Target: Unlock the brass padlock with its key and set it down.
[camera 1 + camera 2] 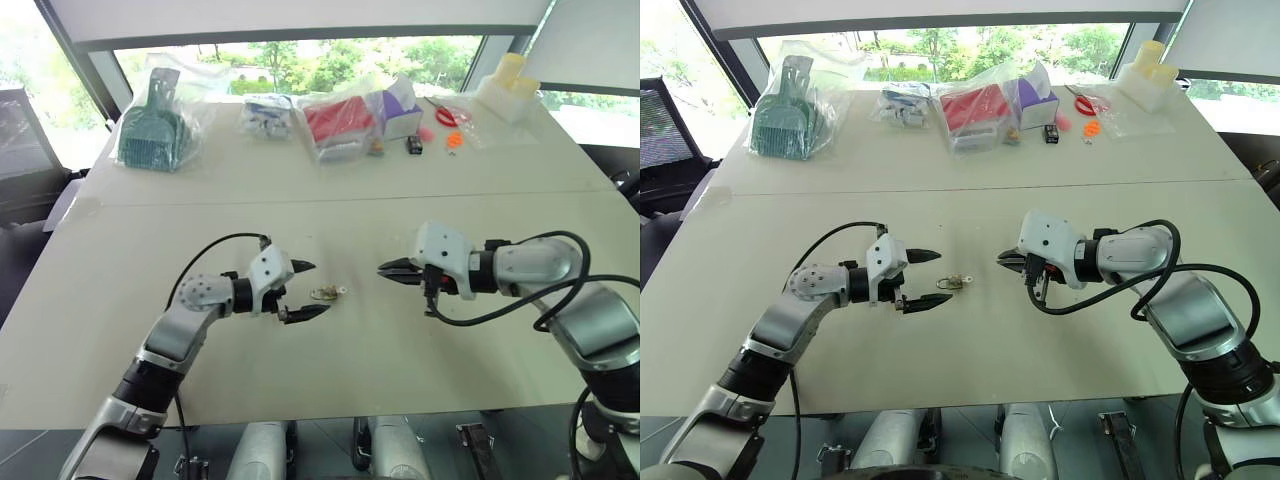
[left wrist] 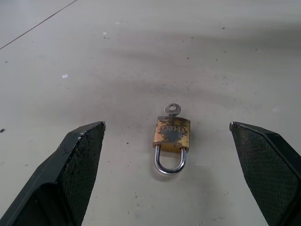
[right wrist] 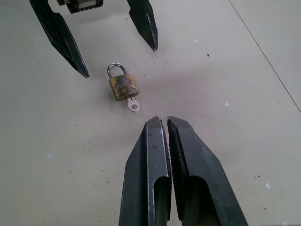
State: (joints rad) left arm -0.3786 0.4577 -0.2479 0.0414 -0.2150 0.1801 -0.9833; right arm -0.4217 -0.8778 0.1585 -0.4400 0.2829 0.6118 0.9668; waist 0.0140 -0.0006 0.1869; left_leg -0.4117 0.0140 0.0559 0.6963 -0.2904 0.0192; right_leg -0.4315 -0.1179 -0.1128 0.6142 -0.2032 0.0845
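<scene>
Brass padlock (image 2: 172, 136), key (image 2: 171, 109) blade hidden inside, between wide-spread left end effector (image 1: 304, 290) and empty, closed right end effector (image 1: 385, 269)

You're in a lab-like test room: white table (image 1: 330, 180), bagged props (image 1: 345, 125) along far edge, big windows (image 1: 300, 60) at top.

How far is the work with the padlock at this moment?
Done: the silver key sits in the small brass padlock with the silver shackle, which lies on the white table. The shackle looks seated. In hand: nothing; the open left hand flanks the lock, the right hand is shut nearby. Left: grasp, turn the key, set it down.
</scene>
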